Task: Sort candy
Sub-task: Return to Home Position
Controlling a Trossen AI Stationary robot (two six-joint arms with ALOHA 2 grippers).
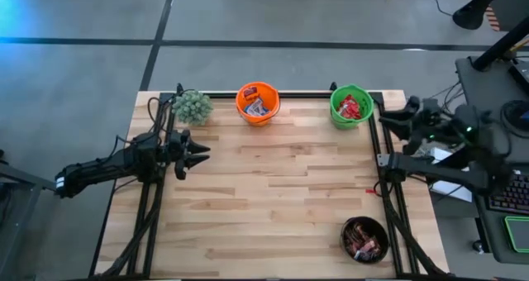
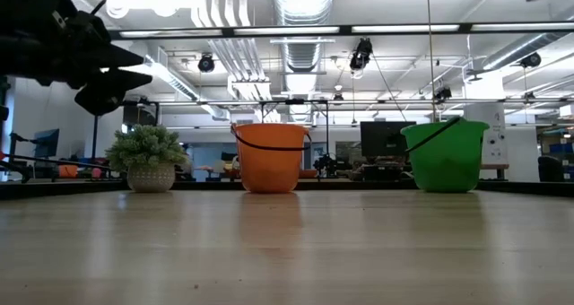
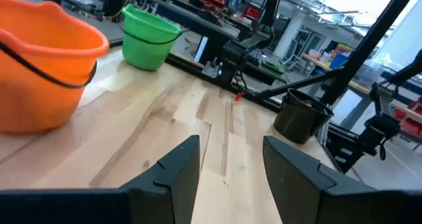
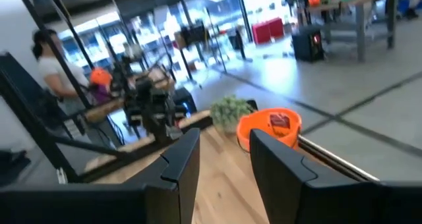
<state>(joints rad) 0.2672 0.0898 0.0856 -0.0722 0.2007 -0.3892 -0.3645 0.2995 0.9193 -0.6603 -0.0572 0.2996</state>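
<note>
The left gripper (image 1: 201, 152) hangs raised over the left side of the wooden table (image 1: 273, 190), its two dark fingers spread apart and holding nothing, tips pointing right across the boards. A small green plant (image 1: 193, 107) in a pale pot stands just beyond it at the far left corner. Along the far edge, right of the plant, sits the orange bucket (image 1: 240, 99), with blue-and-white bars (image 1: 256, 109) lying inside and a reddish wrapper (image 4: 280, 123) showing among them. Further right on the same edge stands the green bucket (image 1: 333, 107), holding red packets (image 1: 354, 107). The black bucket (image 1: 345, 231) sits at the near right corner, well apart from the other two, with dark brown bars (image 1: 365, 241) heaped in it. The right gripper (image 4: 224, 137) is at the table's right edge, just right of the green bucket, its fingers likewise parted with nothing between them; its wrist camera looks left along the far edge to the orange bucket and the plant. Seen level from the near edge, the plant, orange bucket and green bucket line up from left to right, with a dark handle across the front of each bucket. A person (image 4: 49, 62) in a light top stands in the room beyond the table's left side
</note>
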